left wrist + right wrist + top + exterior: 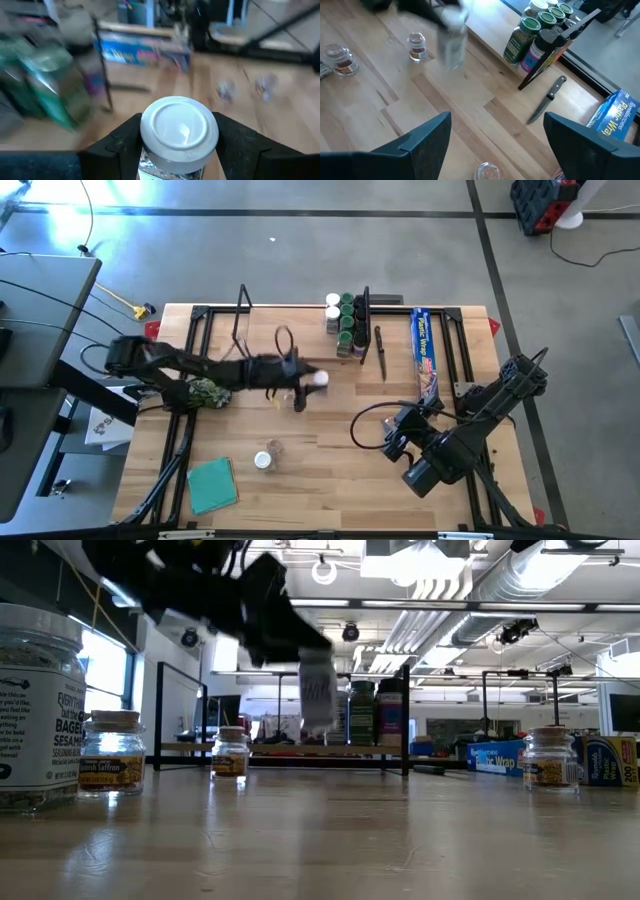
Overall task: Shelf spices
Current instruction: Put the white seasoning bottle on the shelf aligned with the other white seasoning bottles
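White-lidded jar [179,131] gripped by left gripper [312,377], lifted clear of table, just short of shelf [300,330]. Right gripper [495,145] parked wide open, well apart from shelf.

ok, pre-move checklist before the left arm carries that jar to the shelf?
1. Jar seated: white-lidded jar sits between the left gripper fingers, one finger on each side. ok.
2. Jar lifted: in the low view it hangs above the tabletop. ok.
3. Shelf room: jars bunch at the right end of the shelf; the left stretch looks free. ok.
4. Path: knife lies right of the shelf's black frame, off the route. ok.
5. Right gripper: open, parked over the table's near right part. ok.
6. Grip firmness: cannot tell.
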`<action>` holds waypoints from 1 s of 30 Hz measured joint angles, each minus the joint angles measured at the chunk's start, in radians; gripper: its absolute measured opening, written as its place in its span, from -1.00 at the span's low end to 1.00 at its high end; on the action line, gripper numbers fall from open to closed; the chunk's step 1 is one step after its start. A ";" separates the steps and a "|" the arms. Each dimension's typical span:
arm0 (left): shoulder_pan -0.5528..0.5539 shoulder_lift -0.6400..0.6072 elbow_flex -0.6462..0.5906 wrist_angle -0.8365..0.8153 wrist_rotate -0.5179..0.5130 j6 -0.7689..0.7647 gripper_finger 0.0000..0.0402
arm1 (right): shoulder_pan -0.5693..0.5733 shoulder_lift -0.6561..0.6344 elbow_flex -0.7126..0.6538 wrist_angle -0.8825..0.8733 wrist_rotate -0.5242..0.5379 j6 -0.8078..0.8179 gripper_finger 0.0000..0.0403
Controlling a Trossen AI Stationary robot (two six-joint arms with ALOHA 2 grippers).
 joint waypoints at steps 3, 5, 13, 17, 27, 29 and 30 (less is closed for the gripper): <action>0.062 -0.052 0.080 -0.134 -0.004 0.035 -0.01 | 0.000 0.000 0.000 -0.003 0.000 -0.001 0.55; 0.110 -0.056 0.131 -0.202 -0.010 0.068 -0.01 | 0.000 0.000 0.000 -0.009 0.008 -0.001 0.55; 0.270 0.057 0.250 -0.217 0.029 0.124 -0.01 | -0.003 0.000 0.000 -0.008 0.024 -0.001 0.55; 0.322 0.123 0.278 -0.219 0.039 0.146 0.00 | -0.003 0.000 0.000 -0.008 0.021 -0.001 0.55; 0.382 0.235 0.336 -0.213 0.121 0.141 0.05 | -0.008 0.000 0.000 -0.009 0.001 -0.009 0.55; 0.387 0.253 0.337 -0.209 0.112 0.141 0.05 | -0.008 0.000 0.000 -0.009 -0.002 -0.009 0.55; 0.388 0.261 0.338 -0.200 0.115 0.140 0.05 | -0.008 0.000 0.000 -0.010 -0.002 -0.008 0.55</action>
